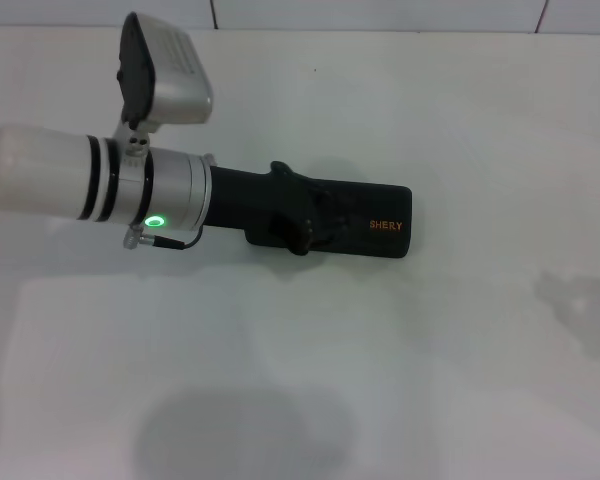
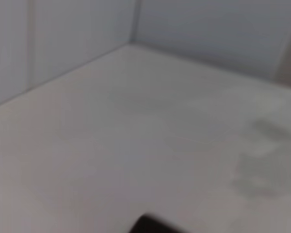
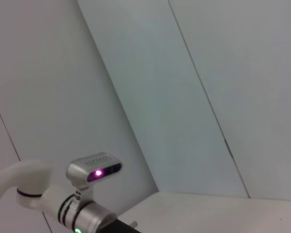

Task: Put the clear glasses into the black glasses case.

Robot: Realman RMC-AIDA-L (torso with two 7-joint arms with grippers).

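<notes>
The black glasses case lies on the white table near the centre in the head view, its lid down and the orange "SHERY" lettering facing up. My left arm reaches in from the left, and my left gripper rests over the left half of the case, black against black. The clear glasses are out of view. A dark sliver shows at the edge of the left wrist view; I cannot tell whether it is the case or the gripper. My right gripper is not in any view.
The white table stretches around the case, with a faint shadow at the right. Pale walls rise behind the table. The right wrist view looks at those walls and catches my left arm from afar.
</notes>
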